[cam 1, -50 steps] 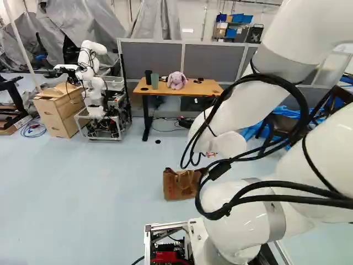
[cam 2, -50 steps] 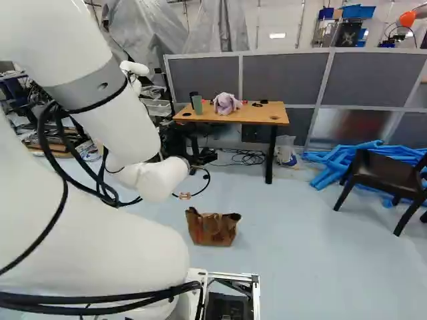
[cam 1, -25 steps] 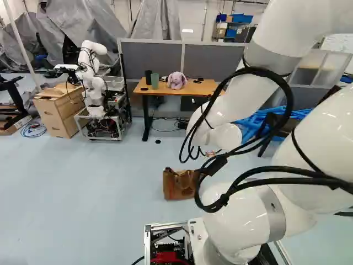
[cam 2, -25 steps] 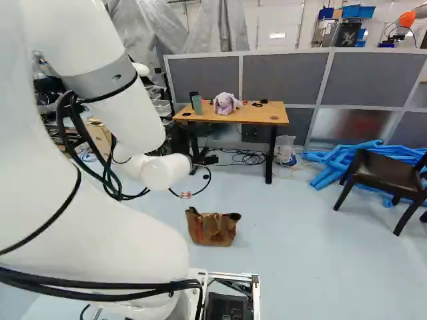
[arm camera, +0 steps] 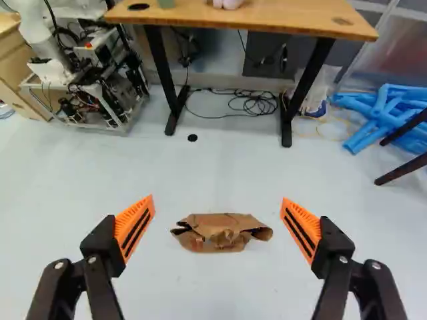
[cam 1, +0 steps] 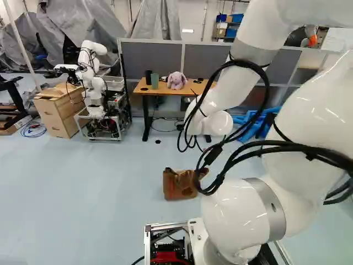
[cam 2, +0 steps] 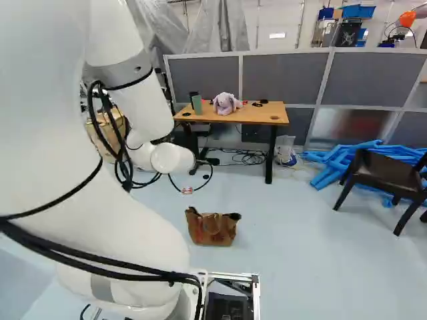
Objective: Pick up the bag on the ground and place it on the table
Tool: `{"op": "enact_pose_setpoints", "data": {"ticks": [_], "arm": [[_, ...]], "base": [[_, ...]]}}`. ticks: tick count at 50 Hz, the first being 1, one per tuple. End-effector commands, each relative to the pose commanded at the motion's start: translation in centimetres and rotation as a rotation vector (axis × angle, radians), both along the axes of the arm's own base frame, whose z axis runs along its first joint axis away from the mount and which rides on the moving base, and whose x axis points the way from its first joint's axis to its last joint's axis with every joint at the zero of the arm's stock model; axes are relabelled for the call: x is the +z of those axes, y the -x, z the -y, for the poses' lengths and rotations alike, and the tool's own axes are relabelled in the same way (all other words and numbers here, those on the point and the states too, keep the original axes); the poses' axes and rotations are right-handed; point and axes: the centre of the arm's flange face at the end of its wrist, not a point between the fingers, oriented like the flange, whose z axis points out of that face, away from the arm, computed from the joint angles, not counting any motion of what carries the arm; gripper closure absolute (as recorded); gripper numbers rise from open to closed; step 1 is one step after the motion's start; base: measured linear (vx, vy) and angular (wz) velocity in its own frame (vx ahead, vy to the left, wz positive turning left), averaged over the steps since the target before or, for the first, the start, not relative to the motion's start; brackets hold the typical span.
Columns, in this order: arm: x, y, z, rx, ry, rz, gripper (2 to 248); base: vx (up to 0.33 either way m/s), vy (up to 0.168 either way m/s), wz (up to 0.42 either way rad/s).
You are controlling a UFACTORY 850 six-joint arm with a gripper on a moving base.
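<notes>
I have the fingers [arm camera: 135,228] spread wide apart. From my wrist view, the brown bag [arm camera: 217,235] sits on the floor [arm camera: 220,167] ahead of them, lined up with their gap; the desk [arm camera: 267,20] stands farther ahead, past the bag.

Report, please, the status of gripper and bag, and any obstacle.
Gripper open, holding nothing. Brown tote bag on floor, ahead of gripper. No obstacle seen between them.
</notes>
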Motion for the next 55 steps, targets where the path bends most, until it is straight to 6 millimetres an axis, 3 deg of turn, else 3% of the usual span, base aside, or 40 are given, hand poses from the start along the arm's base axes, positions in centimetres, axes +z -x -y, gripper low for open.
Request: {"op": "enact_pose_setpoints", "data": {"ticks": [29, 55], "arm": [[-4.5, -5.1, 0.0, 0.0, 0.0, -0.287, 3], [-8.7, -7.7, 0.7, -0.016, -0.004, -0.533, 3]], "base": [[0.0, 0.0, 0.0], [0.0, 0.0, 0.0]]}}
